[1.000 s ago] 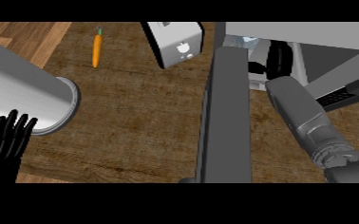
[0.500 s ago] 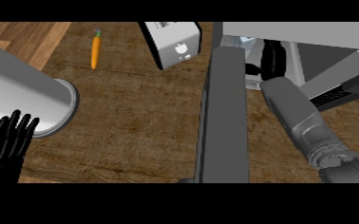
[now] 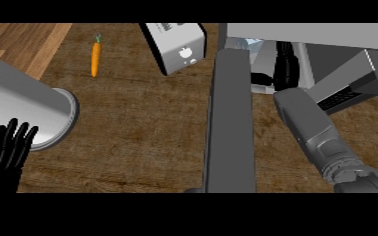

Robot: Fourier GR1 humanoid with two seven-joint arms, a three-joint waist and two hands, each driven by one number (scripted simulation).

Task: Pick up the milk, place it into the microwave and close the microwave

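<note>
The microwave (image 3: 332,35) stands at the right with its door (image 3: 230,120) swung open towards me, seen edge-on as a tall grey slab. Inside the cavity a pale blue and white shape, the milk (image 3: 251,45), shows just behind the door's top. My right hand (image 3: 284,67) is inside the cavity, right next to the milk, with its grey forearm rising from the lower right. Whether the hand touches or holds the carton is hidden. My left hand (image 3: 15,147) rests open at the lower left edge, fingers up.
A white toaster (image 3: 177,47) stands left of the microwave door. An orange carrot (image 3: 95,57) lies at the back left. A large grey cylindrical pot (image 3: 33,110) lies at the left, near my left hand. Brown countertop spreads between the pot and the door.
The whole view has shifted slightly left, with my right hand still inside the microwave. The left hand has not moved.
</note>
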